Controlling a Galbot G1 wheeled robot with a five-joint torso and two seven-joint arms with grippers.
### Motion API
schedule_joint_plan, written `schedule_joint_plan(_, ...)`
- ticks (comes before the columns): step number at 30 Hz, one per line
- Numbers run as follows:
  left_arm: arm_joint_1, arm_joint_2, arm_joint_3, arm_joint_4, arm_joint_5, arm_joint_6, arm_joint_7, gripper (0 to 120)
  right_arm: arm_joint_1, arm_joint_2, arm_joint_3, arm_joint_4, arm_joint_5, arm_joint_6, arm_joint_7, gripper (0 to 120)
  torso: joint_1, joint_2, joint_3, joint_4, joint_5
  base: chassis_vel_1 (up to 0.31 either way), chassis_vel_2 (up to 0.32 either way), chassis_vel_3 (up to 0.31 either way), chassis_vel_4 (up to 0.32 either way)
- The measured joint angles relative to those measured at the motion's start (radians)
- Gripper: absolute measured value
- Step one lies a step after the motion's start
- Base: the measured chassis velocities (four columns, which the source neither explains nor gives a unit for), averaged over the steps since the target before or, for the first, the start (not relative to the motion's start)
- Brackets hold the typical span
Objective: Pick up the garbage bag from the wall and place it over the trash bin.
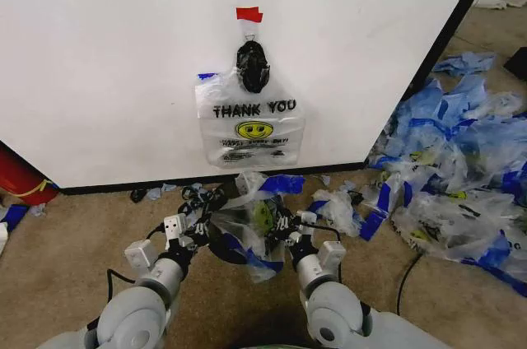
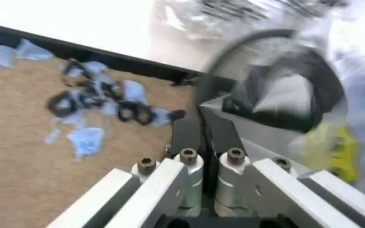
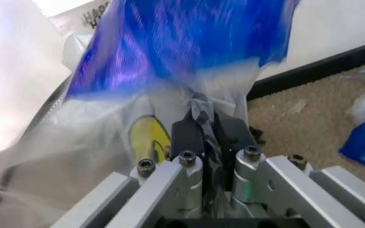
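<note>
A clear garbage bag (image 1: pixel 257 219) with a yellow smiley and blue handles is stretched between my two grippers, low in front of the wall (image 1: pixel 123 53). It drapes over the black trash bin (image 1: pixel 221 248), whose round rim (image 2: pixel 319 71) shows through the film in the left wrist view. On the bag's left edge my left gripper (image 1: pixel 204 224) (image 2: pixel 201 126) is shut. My right gripper (image 1: pixel 286 227) (image 3: pixel 201 124) is shut on a twisted fold of the bag (image 3: pixel 169 61) on the right. A second "THANK YOU" bag (image 1: pixel 251 123) hangs on the wall under a black bundle (image 1: pixel 252 67) and red tape (image 1: pixel 249 14).
A large heap of blue-and-clear bags (image 1: pixel 461 168) covers the carpet to the right. Small blue and black scraps (image 1: pixel 165 193) (image 2: pixel 100 104) lie along the wall's black base strip. A red object (image 1: pixel 20 180) sits at the far left. A black cable (image 1: pixel 405 283) runs on the floor.
</note>
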Motion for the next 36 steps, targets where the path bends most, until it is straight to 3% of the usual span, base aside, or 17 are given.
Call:
schedule_joint_plan(11,0.039,0.039,-0.056,0.001,0.033,0.011,-0.041,0,-0.020,-0.029,0.032,0.024,0.006,0.002,-0.010,0,0.000,0.000,0.000,0.0000,0.0002,0.000,0.000,0.000,0.000)
schedule_joint_plan(17,0.052,0.041,-0.061,0.042,0.056,-0.004,-0.038,0,-0.023,-0.034,0.039,0.031,0.010,0.002,-0.010,0,0.000,0.000,0.000,0.0000,0.0002,0.000,0.000,0.000,0.000)
schedule_joint_plan(31,0.066,-0.033,-0.034,0.124,0.118,-0.011,-0.007,0,-0.033,-0.045,0.059,0.044,0.025,0.002,-0.013,0,0.000,0.000,0.000,0.0000,-0.0003,0.000,0.000,0.000,0.000)
schedule_joint_plan(36,0.064,-0.020,-0.043,0.087,0.130,-0.012,-0.001,0,-0.035,-0.048,0.062,0.043,0.024,0.002,-0.016,0,0.000,0.000,0.000,-0.0001,0.0002,0.000,0.000,0.000,0.000)
